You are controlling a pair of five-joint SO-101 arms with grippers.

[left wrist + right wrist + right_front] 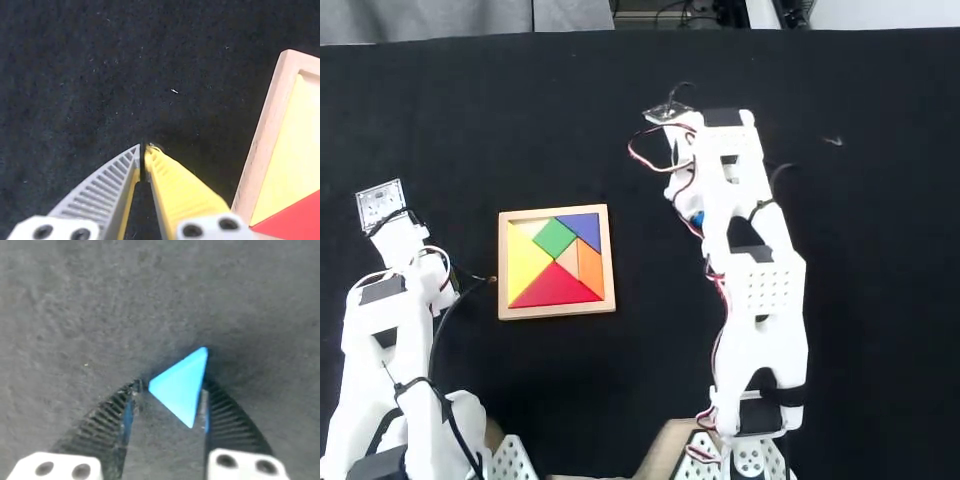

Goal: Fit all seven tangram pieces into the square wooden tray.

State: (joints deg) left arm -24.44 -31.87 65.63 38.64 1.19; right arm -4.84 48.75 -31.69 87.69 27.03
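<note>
6 of 7 pieces sit in the tray (504, 262) on the black cloth (440, 120). A yellow triangle (523, 268) lies along the tray's 9 o'clock side and a red triangle (558, 290) along 6 o'clock. A green square (554, 238) sits near 12 o'clock, a dark-blue piece (584, 228) fills the 1 o'clock corner, an orange piece (590, 268) lies at 3 o'clock, and a tan triangle (567, 258) is at the centre. We see pale bare wood in the 11 o'clock corner.

The 7th piece, a light-blue triangle (179, 385), is outside the tray, between the right gripper's open fingers on the cloth. 1 edge of it lies against 1 black finger (225, 415), and the opposite corner sits at the other finger's tip. In the high view the right arm (750, 270) stands at 3 o'clock from the tray, well apart from it, and stretches toward 12 o'clock.

The left arm (390, 330) sits at 8 o'clock from the tray. The left gripper (144, 149) is clenched on nothing, its grey and yellow fingers meeting at the tips. It hangs over bare cloth just beside the tray's outer rim, near the yellow and red triangles.
</note>
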